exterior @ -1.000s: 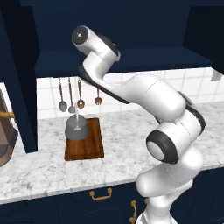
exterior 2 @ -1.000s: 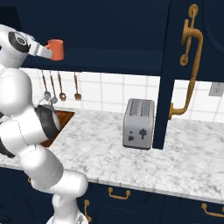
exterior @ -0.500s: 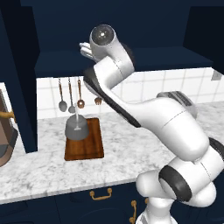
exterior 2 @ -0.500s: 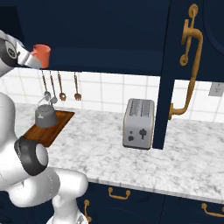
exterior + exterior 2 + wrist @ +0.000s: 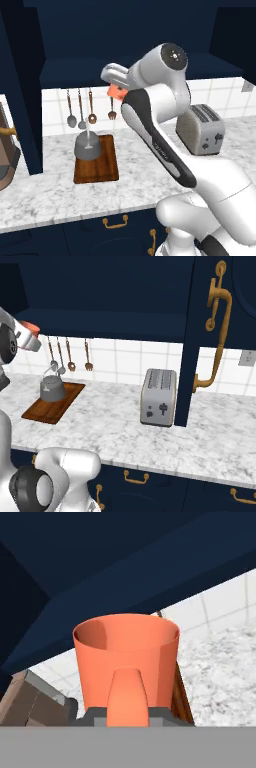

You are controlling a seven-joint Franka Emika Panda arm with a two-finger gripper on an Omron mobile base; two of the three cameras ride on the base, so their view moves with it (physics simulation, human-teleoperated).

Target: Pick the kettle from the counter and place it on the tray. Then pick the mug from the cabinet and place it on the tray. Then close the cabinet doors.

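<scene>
Left base view: squat grey metal kettle (image 5: 88,148) sitting on the flat reddish wooden tray (image 5: 96,167) at 9 o'clock, gripper (image 5: 116,89) clamped on the salmon mug (image 5: 118,92), up high.

Right base view: boxy silver toaster (image 5: 159,397) right of center on marbled counter (image 5: 150,440).

Hand view: smooth orange cylinder, loop handle facing camera, pinched tight.

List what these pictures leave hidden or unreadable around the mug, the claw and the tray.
- Claw: in the hand view its fingertips sit mostly behind the grey gripper body, so the contact is hidden.
- Mug in the left base view: mostly covered by the arm; handle not visible.
- Mug in the right base view: a sliver behind the wrist.
- Tray: its far end is covered by the kettle.
- Cabinet doors: cut off by the picture edges.
</scene>
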